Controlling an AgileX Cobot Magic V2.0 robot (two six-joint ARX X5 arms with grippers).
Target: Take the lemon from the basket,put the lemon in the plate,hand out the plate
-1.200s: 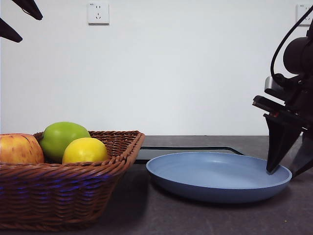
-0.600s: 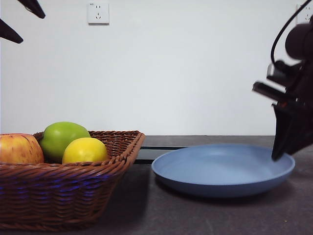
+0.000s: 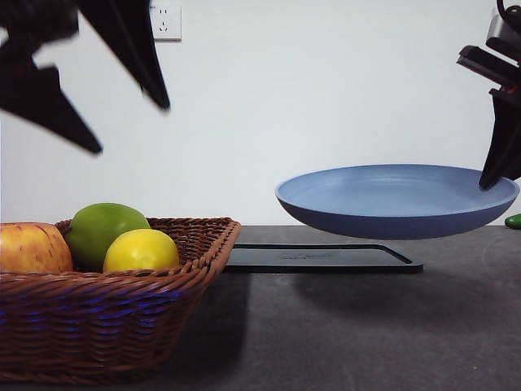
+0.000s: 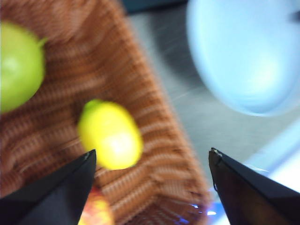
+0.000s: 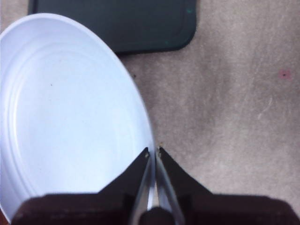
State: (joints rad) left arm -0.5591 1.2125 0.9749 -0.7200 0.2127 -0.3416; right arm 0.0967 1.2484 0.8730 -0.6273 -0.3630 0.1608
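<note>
Basket point(image 3: 114, 314): brown wicker, standing on the surface at the near left in the front view; it holds three fruits.
Lemon point(image 3: 142, 250): it lies in the basket against the near rim, bright yellow, just in front of the green apple point(image 3: 104, 230). My left wrist view shows it point(image 4: 110, 135) blurred on the woven floor.
Red-yellow apple point(image 3: 32, 248): in the basket at the far left edge of the front view, beside the green apple.
Plate point(image 3: 397, 200): light blue and held in the air, clear of the surface, roughly level, with nothing in it. My right wrist view shows its bare inside point(image 5: 65, 122).
My right hand point(image 5: 153, 152): closed tight on the plate's rim, one jaw on each side of the edge; in the front view it point(image 3: 493, 175) grips the plate's right edge.
My left hand point(image 3: 134, 126): spread wide, holding nothing, hanging above the basket; from its own camera point(image 4: 150, 157) the lemon sits close to one jaw.
Black tray point(image 3: 321, 258): flat on the surface under the raised plate, just beside the basket.
Surface point(image 3: 366, 326): dark grey and matte; a small green thing point(image 3: 513, 221) shows at its right edge, too cut off to tell.
Room: plain white wall point(image 3: 326, 98) behind, with a white socket point(image 3: 165, 22) high on the left.
</note>
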